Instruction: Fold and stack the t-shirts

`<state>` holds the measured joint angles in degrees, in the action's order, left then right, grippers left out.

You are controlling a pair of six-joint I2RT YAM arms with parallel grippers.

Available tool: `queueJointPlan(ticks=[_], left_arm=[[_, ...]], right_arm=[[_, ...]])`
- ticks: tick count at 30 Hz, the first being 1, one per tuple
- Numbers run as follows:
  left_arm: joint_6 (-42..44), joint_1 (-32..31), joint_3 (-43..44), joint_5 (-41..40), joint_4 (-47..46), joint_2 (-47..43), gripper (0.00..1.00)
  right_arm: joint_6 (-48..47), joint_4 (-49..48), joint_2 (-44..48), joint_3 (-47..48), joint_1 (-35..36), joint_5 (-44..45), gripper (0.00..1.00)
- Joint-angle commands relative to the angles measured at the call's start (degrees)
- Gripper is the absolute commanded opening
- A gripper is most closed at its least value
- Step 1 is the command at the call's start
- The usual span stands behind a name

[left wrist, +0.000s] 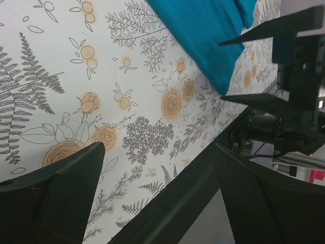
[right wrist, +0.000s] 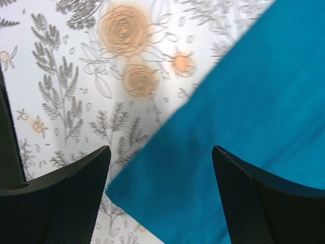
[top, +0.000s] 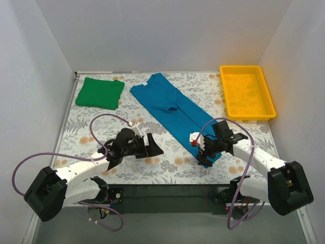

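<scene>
The teal-blue t-shirt [top: 172, 109] lies as a long narrow strip, folded lengthwise, running diagonally from the back centre to the front right. The bright green t-shirt [top: 100, 93] lies folded at the back left. My right gripper [top: 205, 158] is open, its jaws wide apart just above the strip's near corner [right wrist: 167, 188]. My left gripper [top: 158, 148] is open and empty over the floral cloth, left of the strip; the teal shirt [left wrist: 208, 35] and the right gripper's fingers [left wrist: 264, 30] show in the left wrist view.
A yellow plastic tray [top: 268, 99] stands at the back right. The floral tablecloth [top: 91, 127] covers the table. The table's dark front edge [left wrist: 167, 203] runs on the near side of my left gripper. White walls close in left, right and back.
</scene>
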<state>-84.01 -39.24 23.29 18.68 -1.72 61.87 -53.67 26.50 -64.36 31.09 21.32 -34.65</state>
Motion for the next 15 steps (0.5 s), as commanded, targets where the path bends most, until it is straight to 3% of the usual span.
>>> queueJointPlan(ticks=[1,5,8,15], left_arm=[[-1.8,-0.5,1.2,-5.2,-0.8,-2.3,0.86],[-1.5,-0.5,0.9,-8.5,2.8,-6.5,0.86],[-1.3,-0.5,0.5,-10.1,4.9,-9.7,0.87],[-0.6,-0.5,0.2,-11.4,5.9,-14.0,0.87]], right_arm=[[5.4,-2.6,-4.4,2.7,5.8,4.6,0.86],[9.9,-6.5,-6.7,3.4,11.2,10.8,0.84],[11.1,-8.3,-8.0,3.2,13.0,14.7,0.76],[13.2,-9.7,-11.1,3.0,14.5,20.9,0.47]])
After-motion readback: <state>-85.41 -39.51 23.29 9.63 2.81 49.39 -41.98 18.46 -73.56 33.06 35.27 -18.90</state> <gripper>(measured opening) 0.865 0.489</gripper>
